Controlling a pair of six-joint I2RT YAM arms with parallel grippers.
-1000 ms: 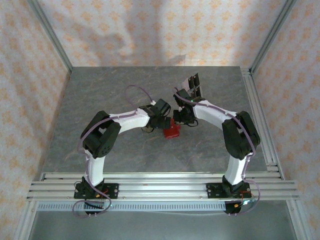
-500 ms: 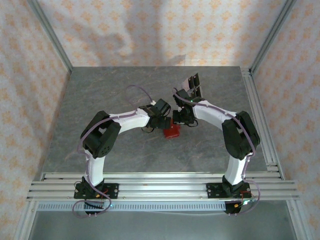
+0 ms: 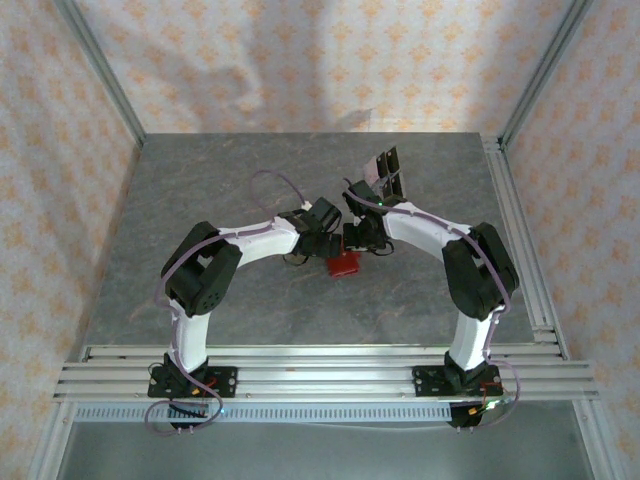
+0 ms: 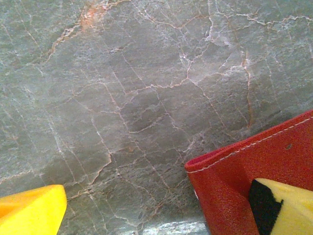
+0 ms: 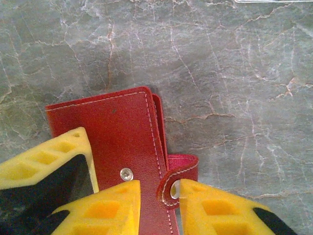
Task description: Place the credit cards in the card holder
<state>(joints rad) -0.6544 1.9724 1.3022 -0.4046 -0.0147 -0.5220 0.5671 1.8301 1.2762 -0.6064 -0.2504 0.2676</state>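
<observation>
The card holder (image 3: pixel 343 265) is a small red wallet lying shut on the grey table, its snap stud (image 5: pixel 126 173) showing on the cover. My right gripper (image 5: pixel 155 208) stands just over it, open by a narrow gap. The clasp strap (image 5: pixel 177 182) curls up between its fingers and touches the right-hand one. My left gripper (image 4: pixel 156 215) is open wide, with one yellow finger (image 4: pixel 286 205) resting on the wallet (image 4: pixel 244 186) and the other (image 4: pixel 29 210) over bare table. The credit cards look like the dark rectangles (image 3: pixel 388 170) in a clear stand behind the right arm.
Both arms bend inward and meet at mid-table (image 3: pixel 200 200). The clear stand's edge (image 5: pixel 274 1) lies just beyond the wallet in the right wrist view. Metal frame rails (image 3: pixel 520 240) run along the table's right side and front.
The right gripper's jaws have parted slightly and its wrist has shifted a little to the left. The wallet and the left arm have stayed put.
</observation>
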